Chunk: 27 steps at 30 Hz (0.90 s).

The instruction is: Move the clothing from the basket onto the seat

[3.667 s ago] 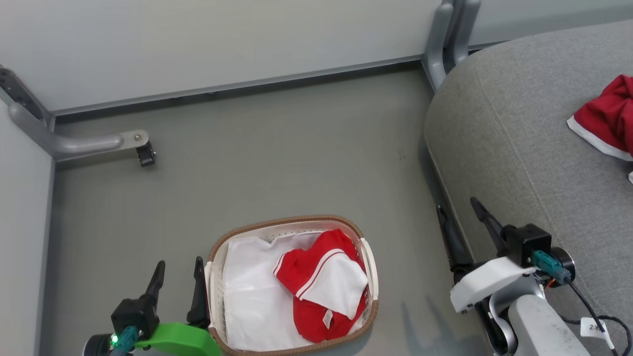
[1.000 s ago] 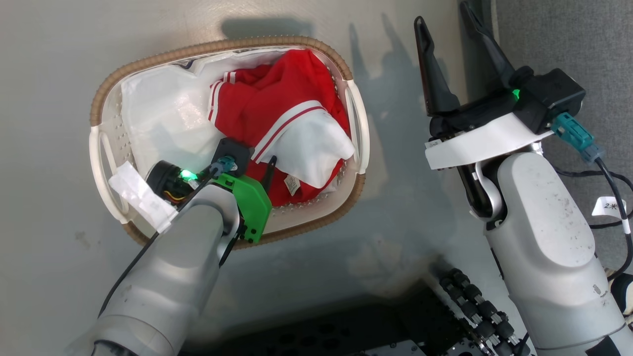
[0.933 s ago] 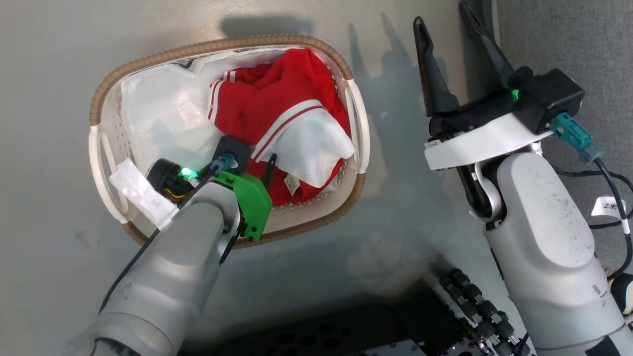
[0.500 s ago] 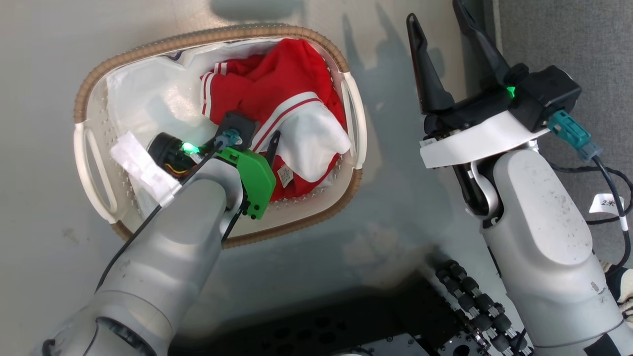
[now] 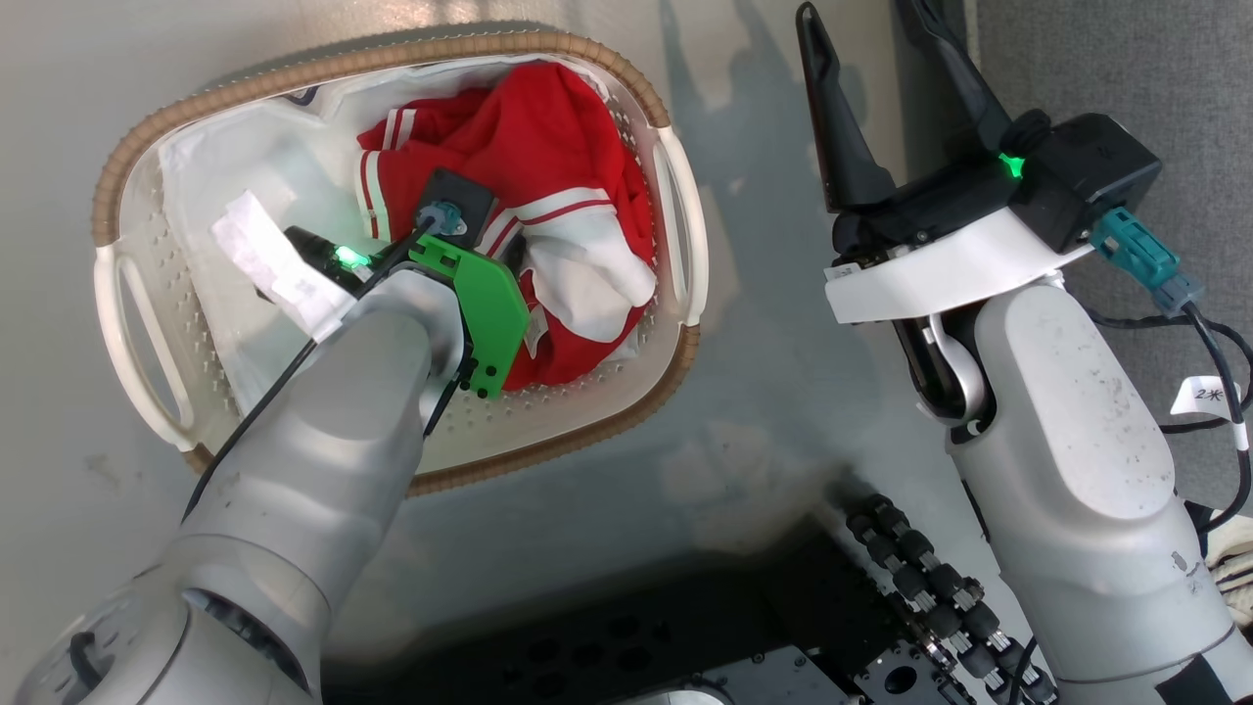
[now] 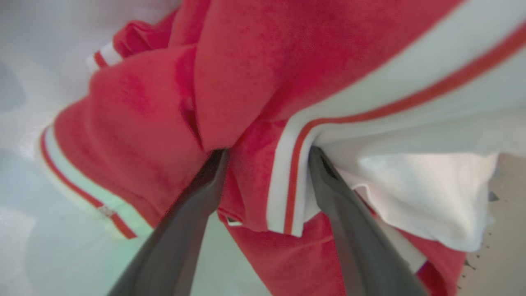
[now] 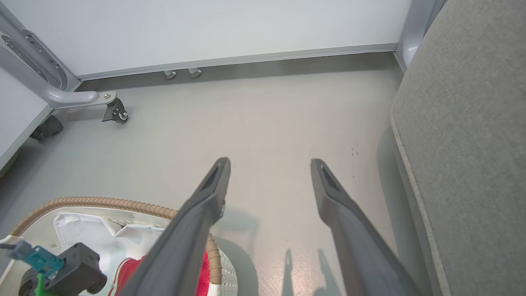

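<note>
The basket (image 5: pixel 392 61) stands on the floor with its brown rim showing, and it appears again low in the right wrist view (image 7: pixel 102 202). Red clothing (image 5: pixel 548 137) with white trim and a white panel lies bunched in its right half. My left arm reaches down into the basket, green wrist bracket (image 5: pixel 485 304) over the garment. My left gripper (image 6: pixel 267 152) is open, fingers pressed into the clothing (image 6: pixel 246 61), a red and white-trimmed fold between them. My right gripper (image 5: pixel 857 20) hangs open above bare floor (image 7: pixel 270 164), between basket and seat (image 5: pixel 1126 59).
A plain white sheet (image 5: pixel 235 157) lines the basket's left half. My own dark base (image 5: pixel 685 636) fills the near floor. A grey partition foot with a caster (image 7: pixel 115 111) stands at the far left wall. The seat's edge (image 7: pixel 472 123) runs along the right.
The camera has tilted down and the whole picture has shifted. My left arm went from beside the basket into it, and over the last second pushed further onto the garment, bunching the white panel.
</note>
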Available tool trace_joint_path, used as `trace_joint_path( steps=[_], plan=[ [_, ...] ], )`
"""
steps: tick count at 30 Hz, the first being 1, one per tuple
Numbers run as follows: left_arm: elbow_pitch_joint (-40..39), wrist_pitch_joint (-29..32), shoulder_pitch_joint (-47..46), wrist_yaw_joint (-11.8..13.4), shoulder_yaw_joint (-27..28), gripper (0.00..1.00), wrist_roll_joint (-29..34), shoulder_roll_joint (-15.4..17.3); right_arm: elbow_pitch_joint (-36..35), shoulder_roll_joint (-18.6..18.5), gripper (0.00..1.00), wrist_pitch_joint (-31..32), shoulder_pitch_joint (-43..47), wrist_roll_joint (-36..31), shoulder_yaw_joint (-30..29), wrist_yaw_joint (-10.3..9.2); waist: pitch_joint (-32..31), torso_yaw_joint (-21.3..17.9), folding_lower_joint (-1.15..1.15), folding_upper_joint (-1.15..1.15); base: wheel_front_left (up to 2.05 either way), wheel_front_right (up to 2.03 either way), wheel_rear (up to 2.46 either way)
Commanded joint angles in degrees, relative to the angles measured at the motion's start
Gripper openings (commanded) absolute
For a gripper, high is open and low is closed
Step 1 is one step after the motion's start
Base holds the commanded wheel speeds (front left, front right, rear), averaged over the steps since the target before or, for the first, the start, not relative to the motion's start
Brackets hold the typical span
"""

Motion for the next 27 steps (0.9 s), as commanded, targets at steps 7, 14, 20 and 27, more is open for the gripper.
trace_joint_path(
  steps=[7,14,20,27],
  plan=[
    [1.0,2.9,-2.5,1.0,-2.4,1.00,-0.9,0.4,-0.5,-0.2,1.00,-0.1,0.4,0.6,0.0,-0.06,0.2,-0.4,0.00,0.00,0.00,0.00,0.00],
    [1.2,4.0,-2.2,1.9,-4.5,1.00,-1.2,0.4,-0.5,-0.2,1.00,-0.1,1.4,0.7,-0.4,-0.06,0.1,-0.5,0.00,0.00,0.00,0.00,0.00],
    [0.7,3.8,-1.9,2.0,-5.7,0.02,-2.0,0.4,-0.6,-0.2,1.00,-0.1,1.4,0.3,-0.7,-0.06,0.2,-0.5,0.00,0.00,0.00,0.00,0.00],
    [1.1,2.0,-2.7,1.5,-6.5,0.00,-2.8,0.4,-0.1,-0.2,1.00,-0.1,0.4,1.1,-0.6,-0.06,-0.1,-0.5,0.00,0.00,0.00,0.00,0.00]
  ],
)
